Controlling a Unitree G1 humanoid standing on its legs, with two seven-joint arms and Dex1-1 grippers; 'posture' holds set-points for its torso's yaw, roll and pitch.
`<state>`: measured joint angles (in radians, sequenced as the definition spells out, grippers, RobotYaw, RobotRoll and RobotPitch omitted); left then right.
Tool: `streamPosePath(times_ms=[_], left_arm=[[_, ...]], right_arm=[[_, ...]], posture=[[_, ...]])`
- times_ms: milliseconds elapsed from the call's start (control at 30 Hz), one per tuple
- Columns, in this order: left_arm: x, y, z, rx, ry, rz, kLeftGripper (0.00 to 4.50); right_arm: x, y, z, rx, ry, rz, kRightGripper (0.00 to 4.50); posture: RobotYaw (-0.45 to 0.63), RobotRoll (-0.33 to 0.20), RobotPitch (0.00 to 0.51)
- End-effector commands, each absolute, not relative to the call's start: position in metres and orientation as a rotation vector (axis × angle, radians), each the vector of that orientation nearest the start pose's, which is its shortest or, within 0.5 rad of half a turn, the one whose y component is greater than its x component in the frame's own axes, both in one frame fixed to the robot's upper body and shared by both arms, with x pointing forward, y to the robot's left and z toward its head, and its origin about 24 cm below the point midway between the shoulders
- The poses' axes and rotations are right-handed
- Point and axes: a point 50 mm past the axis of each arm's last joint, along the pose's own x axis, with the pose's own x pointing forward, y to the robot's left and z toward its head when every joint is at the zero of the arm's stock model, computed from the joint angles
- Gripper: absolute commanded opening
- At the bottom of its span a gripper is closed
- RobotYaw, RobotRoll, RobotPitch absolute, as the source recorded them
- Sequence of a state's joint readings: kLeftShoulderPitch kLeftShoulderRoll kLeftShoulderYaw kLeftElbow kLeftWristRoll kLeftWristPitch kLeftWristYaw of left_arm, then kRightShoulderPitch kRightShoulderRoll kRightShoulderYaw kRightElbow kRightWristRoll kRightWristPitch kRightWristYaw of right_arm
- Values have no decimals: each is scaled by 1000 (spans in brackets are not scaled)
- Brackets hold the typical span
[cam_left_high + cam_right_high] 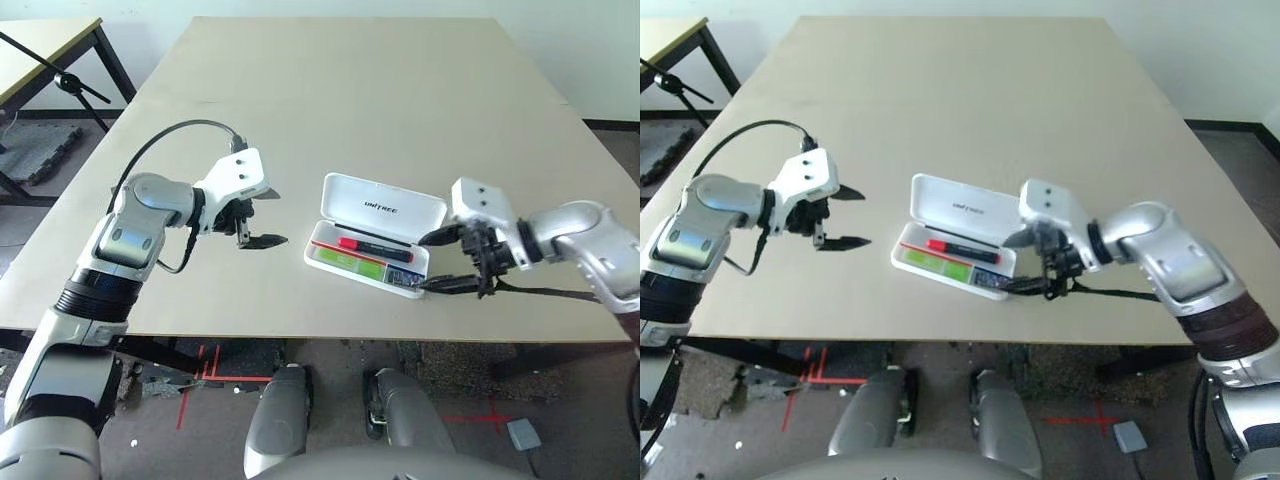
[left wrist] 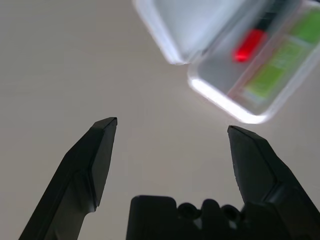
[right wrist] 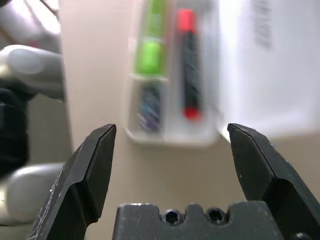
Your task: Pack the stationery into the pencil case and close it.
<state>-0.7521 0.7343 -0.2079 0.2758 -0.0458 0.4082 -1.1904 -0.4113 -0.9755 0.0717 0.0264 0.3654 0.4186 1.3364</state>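
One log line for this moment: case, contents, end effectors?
pencil case: lid open | highlighter, marker: inside | left end effector: open | right end effector: open, beside case

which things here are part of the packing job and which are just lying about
Part of the job:
- pencil case, lid open
- lime-green highlighter, in the case
- red-and-black marker, in the case
- small dark piece, in the end compartment
- left gripper and right gripper, both open and empty

Just lying about:
- second table, far left
- black stand beside it
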Motion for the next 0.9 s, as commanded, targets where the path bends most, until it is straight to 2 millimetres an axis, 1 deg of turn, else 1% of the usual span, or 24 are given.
streamPosePath(times_ms=[33,100,167,200,233,267,367,433,500,567,767,900], left_arm=[[352,213,174,574,459,-910,4500],[359,211,176,572,439,-901,4500],[367,206,177,579,410,-900,4500],[370,205,177,586,401,-899,4114],[375,202,177,603,379,-890,3904],[379,199,178,613,371,-884,3603],[391,188,179,640,371,-879,2416],[399,181,182,646,362,-840,1578],[406,174,183,598,366,-795,774],[409,164,183,562,333,-791,8],[412,144,170,585,330,-795,8],[407,136,163,613,342,-884,8]], right_arm=[[272,-274,177,-492,389,1108,4436],[271,-283,177,-491,388,1070,4436],[270,-288,176,-484,388,1041,4436],[269,-289,175,-480,386,1029,4500],[269,-290,173,-482,381,1022,4500],[268,-290,171,-473,384,1027,4500],[263,-291,166,-459,390,1028,4500],[261,-291,164,-453,384,1016,4500],[259,-290,163,-445,378,1014,4500],[256,-289,161,-437,376,1010,4500],[250,-291,159,-429,371,987,4500],[249,-291,159,-427,369,980,4500]], posture=[[219,0,105],[212,0,104],[198,0,101],[191,0,100],[181,0,100],[174,0,101],[158,0,103],[150,0,103],[137,0,103],[124,0,103],[102,0,101],[99,0,98]])
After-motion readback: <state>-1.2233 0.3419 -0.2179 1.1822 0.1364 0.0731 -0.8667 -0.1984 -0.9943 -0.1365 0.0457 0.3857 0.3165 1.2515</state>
